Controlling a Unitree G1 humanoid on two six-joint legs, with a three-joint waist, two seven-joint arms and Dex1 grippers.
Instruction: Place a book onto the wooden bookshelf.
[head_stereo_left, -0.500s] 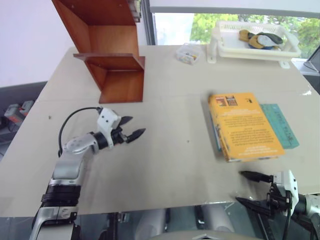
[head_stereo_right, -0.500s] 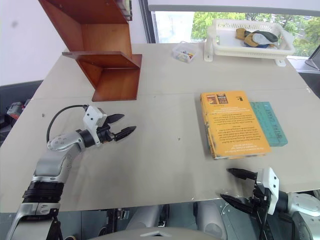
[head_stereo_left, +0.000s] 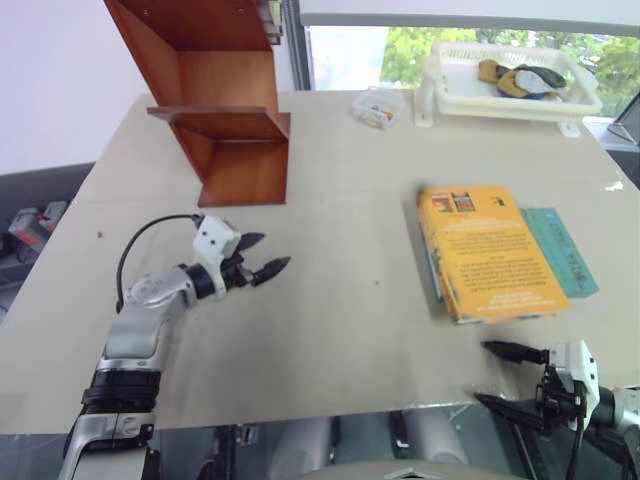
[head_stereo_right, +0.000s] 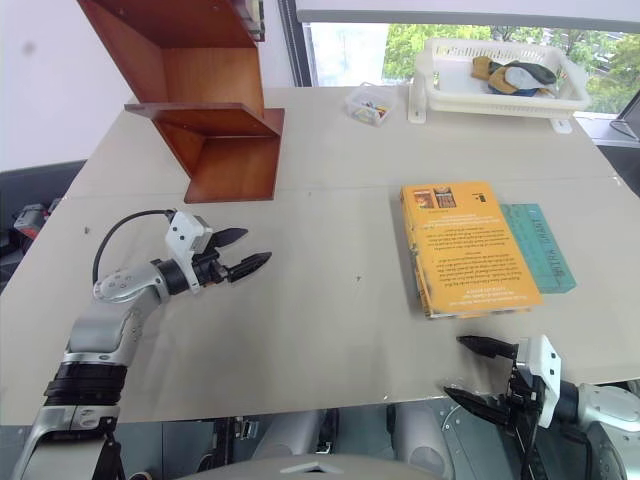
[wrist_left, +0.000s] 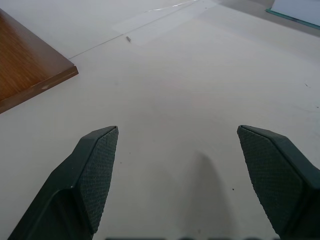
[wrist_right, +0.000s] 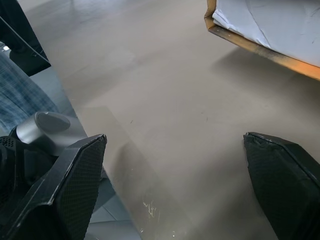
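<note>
The thick orange-yellow book (head_stereo_left: 490, 250) lies flat on the right half of the table, partly over a thinner teal book (head_stereo_left: 560, 248). The reddish-brown wooden bookshelf (head_stereo_left: 215, 100) stands at the back left; a corner of its base board (wrist_left: 25, 75) shows in the left wrist view. My left gripper (head_stereo_left: 262, 256) hovers open over the bare table in front of the shelf, pointing right, nothing between its fingers. At the table's front edge, below the book, my right gripper (head_stereo_left: 505, 378) is open and empty. The book's page edge (wrist_right: 270, 30) lies ahead of it.
A white plastic basket tray (head_stereo_left: 510, 85) with a few items stands at the back right. A small clear box (head_stereo_left: 378, 106) sits left of it. The table (head_stereo_left: 340, 300) is broad and beige between the arms.
The right gripper has shifted very slightly to the right at the table's front edge. The left arm, book and shelf are unchanged.
</note>
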